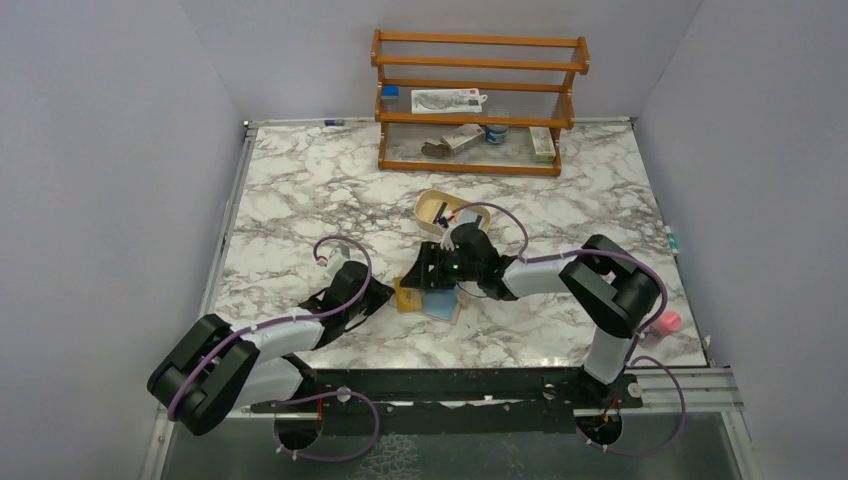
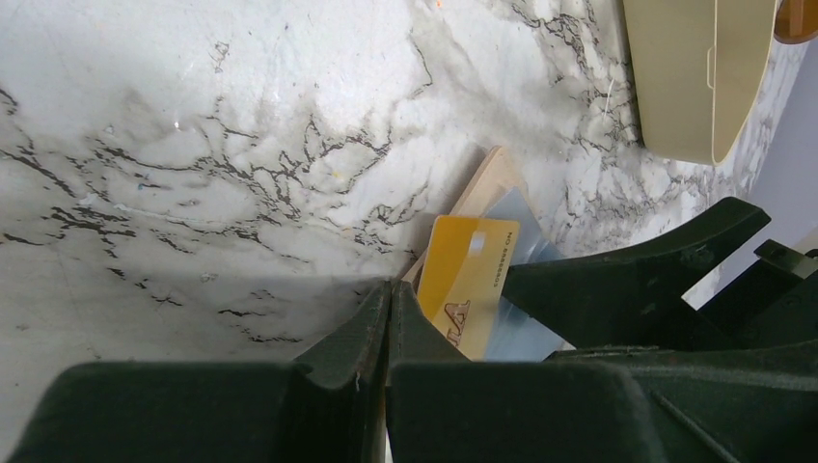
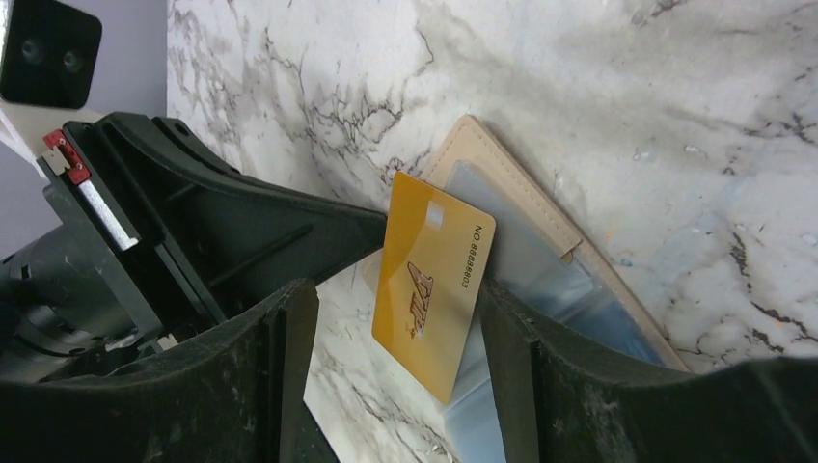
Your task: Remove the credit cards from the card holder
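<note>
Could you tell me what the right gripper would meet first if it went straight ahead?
Most likely the yellow-orange card, which lies between the right gripper's open fingers and overlaps the card holder; depth is unclear, so possibly the marble table.

We see a marble table (image 1: 300,190) with grey veins, closed in by plain pale walls (image 1: 110,150). At twelve o'clock on it stands a wooden rack (image 1: 478,62) with three shelves. Its middle shelf carries a blue-capped bottle (image 1: 390,97) and, at three o'clock from it, a long white packet (image 1: 448,100). On the lowest shelf we make out a small clear cup (image 1: 497,127), a greenish box (image 1: 542,145) and some dark wrapped bits (image 1: 450,143) we cannot identify. A tan oval tray (image 1: 436,205) lies at six o'clock from the rack. A pen (image 1: 335,122) rests at eleven o'clock on the table's edge, and a pink thing (image 1: 668,321) at four o'clock.
</note>
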